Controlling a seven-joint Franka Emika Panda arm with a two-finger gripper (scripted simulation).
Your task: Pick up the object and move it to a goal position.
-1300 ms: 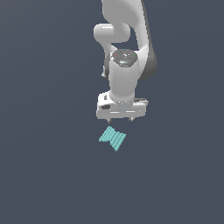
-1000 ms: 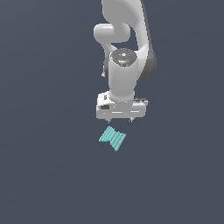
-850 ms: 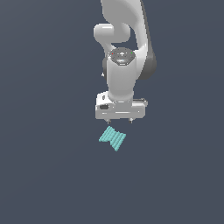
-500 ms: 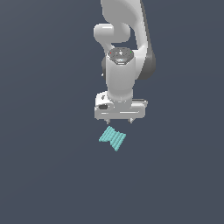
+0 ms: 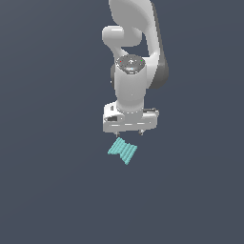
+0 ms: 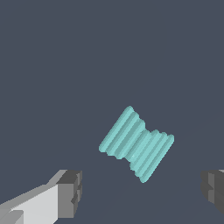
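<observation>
The object (image 5: 123, 150) is a small teal ribbed block with a narrow waist, lying on the dark grey floor. In the exterior view it sits just below my gripper (image 5: 129, 133), a little toward the exterior view's left of it. The gripper points straight down, open and empty, with short fingertips (image 5: 116, 133) showing under the white hand. In the wrist view the object (image 6: 136, 143) lies tilted between and beyond the two wide-apart fingers (image 6: 70, 193); neither touches it.
The white arm (image 5: 136, 52) rises above the gripper to the frame's top. A plain dark grey floor (image 5: 47, 181) surrounds the object.
The gripper has shifted very slightly toward the exterior view's left and rotated a little about its axis. The object has not moved.
</observation>
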